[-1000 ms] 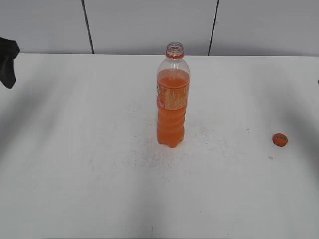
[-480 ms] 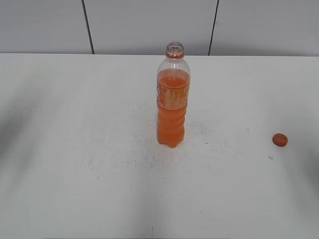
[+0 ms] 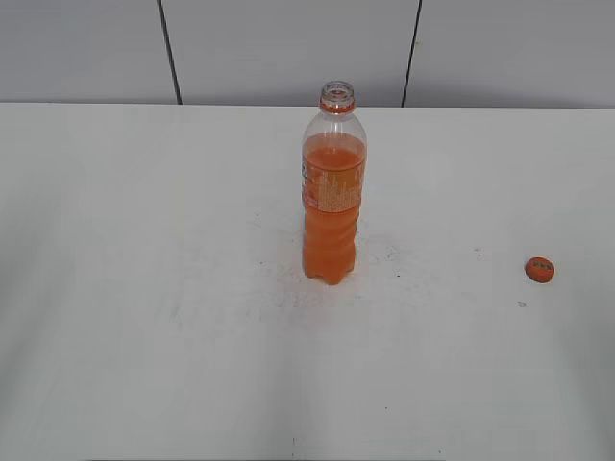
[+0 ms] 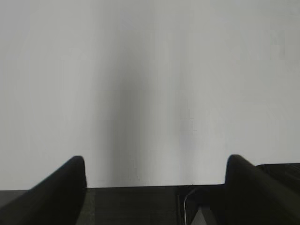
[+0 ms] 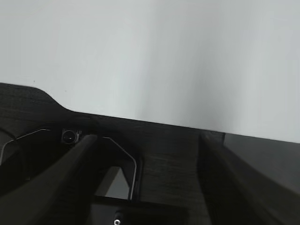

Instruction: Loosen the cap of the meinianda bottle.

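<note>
White table [image 3: 144,288]: bare surface under both my wrist cameras. Meinianda bottle [image 3: 332,192]: upright mid-table, neck uncapped. Cap [image 3: 540,270]: lying far right, well apart from bottle. My left gripper [image 4: 154,166] and right gripper [image 5: 150,140]: fingers apart, empty.

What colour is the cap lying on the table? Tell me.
Orange, with dark lettering on top. The cap shows best in the exterior view, right of the meinianda bottle.

Upright at centre of white table [image 3: 144,365]: tall clear plastic bottle of orange liquid [image 3: 333,197], mouth uncapped, open all round | Far right, well apart: small round orange plastic cap [image 3: 540,270] lying flat | Elsewhere bare tabletop
</note>
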